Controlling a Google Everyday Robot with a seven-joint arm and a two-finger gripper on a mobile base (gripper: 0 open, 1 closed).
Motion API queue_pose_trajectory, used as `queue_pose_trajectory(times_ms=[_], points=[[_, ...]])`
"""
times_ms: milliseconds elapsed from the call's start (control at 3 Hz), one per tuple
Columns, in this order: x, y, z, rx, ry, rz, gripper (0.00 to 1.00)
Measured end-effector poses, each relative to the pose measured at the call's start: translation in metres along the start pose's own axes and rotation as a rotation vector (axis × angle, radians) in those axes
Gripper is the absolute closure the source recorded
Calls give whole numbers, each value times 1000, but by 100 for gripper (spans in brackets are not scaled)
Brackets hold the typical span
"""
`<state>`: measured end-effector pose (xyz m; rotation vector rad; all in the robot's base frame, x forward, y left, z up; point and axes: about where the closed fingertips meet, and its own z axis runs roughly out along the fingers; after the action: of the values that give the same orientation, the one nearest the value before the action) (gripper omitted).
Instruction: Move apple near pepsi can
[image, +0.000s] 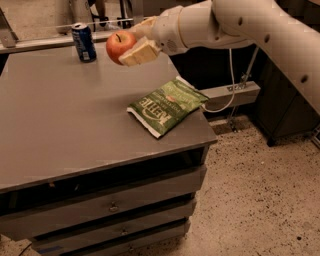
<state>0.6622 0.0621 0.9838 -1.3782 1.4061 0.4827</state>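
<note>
One arm (240, 25) reaches in from the upper right, w/ the gripper (128, 46) up over the far part of the table (65, 125). Jaws are clamped on the apple (118, 45): one beige finger (140, 51) on its near-right side, the other on the far side. Apple hangs in the air, stem up, clear of the tabletop, just right of the pepsi can (83, 42) but not touching it. Can stands upright near the far-left edge. Green chip bag (166, 106) lies flat by the right edge, nearer than the apple & well apart from the can. Drawers (110, 205) sit stacked below the top; speckled floor (260, 200) at right.
</note>
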Motion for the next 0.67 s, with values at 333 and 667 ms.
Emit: queue_pose_trajectory(times_ms=[333,667], points=[[15,-55,32,35,15,-22,100],[35,-95,75,37,38,-2,100]])
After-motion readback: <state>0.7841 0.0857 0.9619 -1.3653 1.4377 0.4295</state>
